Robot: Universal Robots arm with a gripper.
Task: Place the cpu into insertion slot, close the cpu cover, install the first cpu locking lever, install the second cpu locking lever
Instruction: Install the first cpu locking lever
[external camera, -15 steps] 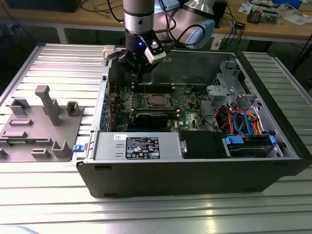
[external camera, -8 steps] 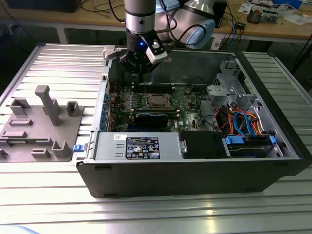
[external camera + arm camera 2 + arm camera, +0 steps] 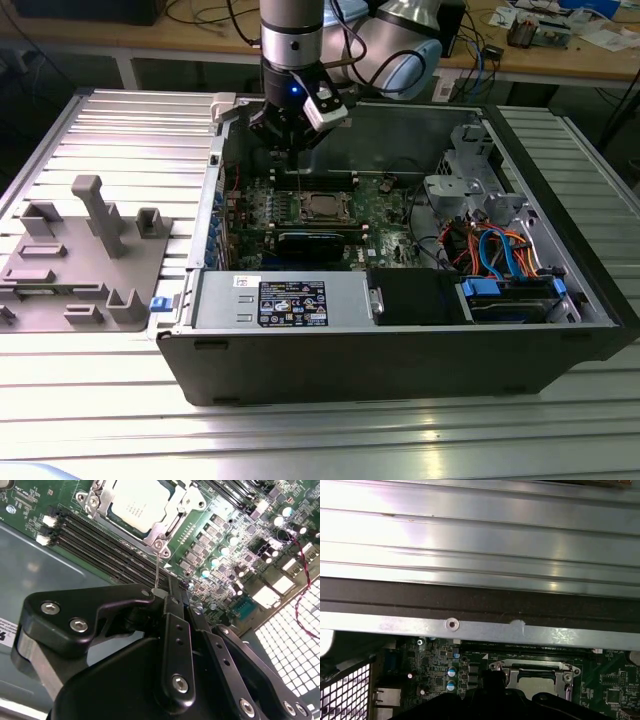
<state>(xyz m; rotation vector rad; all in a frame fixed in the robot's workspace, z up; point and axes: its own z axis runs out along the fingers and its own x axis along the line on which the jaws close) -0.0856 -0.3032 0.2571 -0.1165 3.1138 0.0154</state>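
gripper (image 3: 161, 593) jaws pinched on locking lever (image 3: 157, 567) — cpu (image 3: 141, 502) just beyond, under cpu cover (image 3: 187, 502).

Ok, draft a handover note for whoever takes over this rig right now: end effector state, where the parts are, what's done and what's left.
End effector: shut on the tip of a thin locking lever, which stands raised from a corner of the cpu cover.
The cpu: seated on the motherboard inside the open computer case.
Cover: lying flat around the cpu.
Done: cpu placed, cover closed.
Left: the held lever is not latched. I cannot tell which lever it is, or whether the other one is locked.
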